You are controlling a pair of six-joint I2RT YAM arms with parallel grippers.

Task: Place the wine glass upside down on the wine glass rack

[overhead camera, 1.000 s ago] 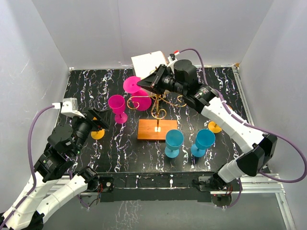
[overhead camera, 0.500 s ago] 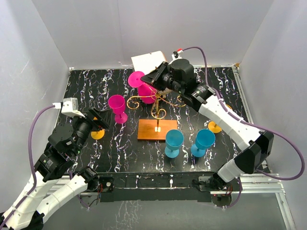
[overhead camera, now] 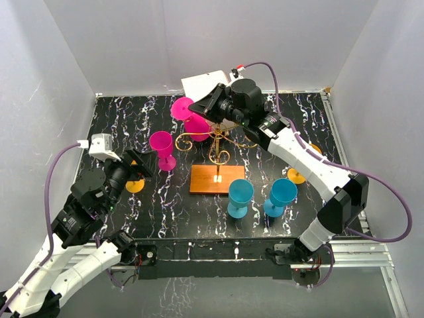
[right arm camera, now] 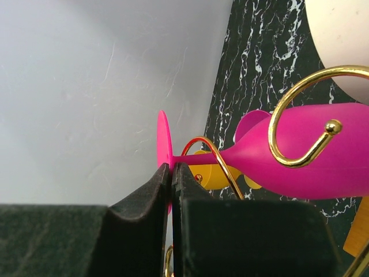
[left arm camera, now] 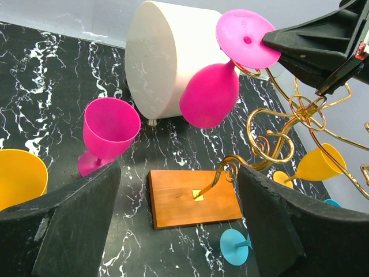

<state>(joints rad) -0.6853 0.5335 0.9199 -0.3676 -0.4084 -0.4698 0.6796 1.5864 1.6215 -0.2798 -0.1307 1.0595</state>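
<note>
Fingers of the right gripper are pinched shut on the rim of the round foot of the pink wine glass. From there the stem is angled outward and down to the bowl, so the long axis is tilted, foot high and bowl low. The glass is held in the air beside the upper scroll arms of the wine glass rack, with one gold curl seen across the bowl, though contact cannot be judged. The left gripper is held wide open and empty, well apart at the near left.
</note>
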